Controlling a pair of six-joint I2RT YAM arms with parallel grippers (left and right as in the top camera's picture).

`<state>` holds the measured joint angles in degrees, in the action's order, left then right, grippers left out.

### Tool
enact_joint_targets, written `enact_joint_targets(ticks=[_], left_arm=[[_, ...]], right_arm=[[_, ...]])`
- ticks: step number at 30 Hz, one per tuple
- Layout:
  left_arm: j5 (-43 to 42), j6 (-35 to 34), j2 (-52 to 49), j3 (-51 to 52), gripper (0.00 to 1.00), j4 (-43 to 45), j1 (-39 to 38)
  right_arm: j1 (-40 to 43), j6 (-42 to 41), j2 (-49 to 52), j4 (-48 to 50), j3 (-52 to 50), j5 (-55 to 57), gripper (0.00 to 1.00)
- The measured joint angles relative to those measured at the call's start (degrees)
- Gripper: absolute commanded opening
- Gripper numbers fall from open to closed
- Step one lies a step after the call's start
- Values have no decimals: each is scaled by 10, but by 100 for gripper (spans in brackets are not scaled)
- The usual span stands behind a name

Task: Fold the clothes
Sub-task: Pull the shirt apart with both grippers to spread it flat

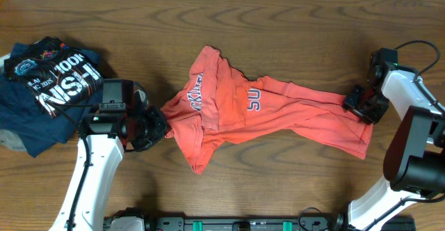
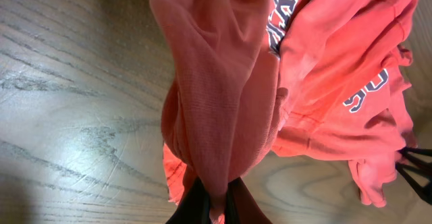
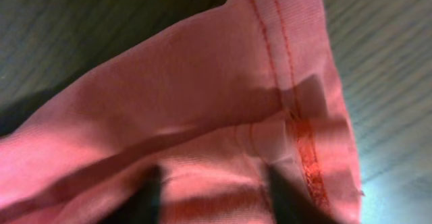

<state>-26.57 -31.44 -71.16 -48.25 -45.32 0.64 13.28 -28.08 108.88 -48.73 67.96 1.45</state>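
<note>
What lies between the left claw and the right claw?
The coral-red T-shirt, crumpled, fills the stretch: one end pinched in the left claw, the other reaching the right claw. The overhead view shows it.

The coral-red T-shirt, white block lettering on its chest, lies crumpled and drawn out lengthwise, right of the dark folded shirts: bunched chest nearest them, hem farthest away
</note>
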Motion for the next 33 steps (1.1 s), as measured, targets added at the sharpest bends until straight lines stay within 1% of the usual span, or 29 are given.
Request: enact_joint_targets(ticks=[6, 10, 12, 13, 14, 18, 22, 27, 28, 29, 31, 33], left_arm=[[0, 0, 0, 0, 6, 22, 0], [0, 0, 0, 0, 6, 42, 0], [0, 0, 0, 0, 6, 44, 0], [0, 0, 0, 0, 6, 44, 0], [0, 0, 0, 0, 6, 44, 0], [0, 0, 0, 0, 6, 44, 0], [0, 0, 0, 0, 6, 40, 0], [0, 0, 0, 0, 6, 33, 0], [0, 0, 0, 0, 6, 33, 0], [0, 0, 0, 0, 6, 33, 0], [0, 0, 0, 0, 6, 33, 0], [0, 0, 0, 0, 6, 33, 0]], right_arm=[[0, -2, 3, -1, 0, -2, 1], [9, -1, -5, -26, 11, -5, 2], [21, 0, -20, -41, 26, -4, 45], [24, 0, -28, -44, 31, -4, 48], [27, 0, -37, -49, 36, -3, 49], [32, 2, -60, -51, 38, 3, 47], [32, 1, -55, -21, 18, 5, 47], [32, -4, -26, 35, -34, 8, 46], [32, -4, -24, 39, -40, 9, 43], [32, -5, -24, 44, -45, 9, 34], [32, -10, -27, 54, -48, 13, 1], [33, -11, -27, 56, -48, 15, 1]])
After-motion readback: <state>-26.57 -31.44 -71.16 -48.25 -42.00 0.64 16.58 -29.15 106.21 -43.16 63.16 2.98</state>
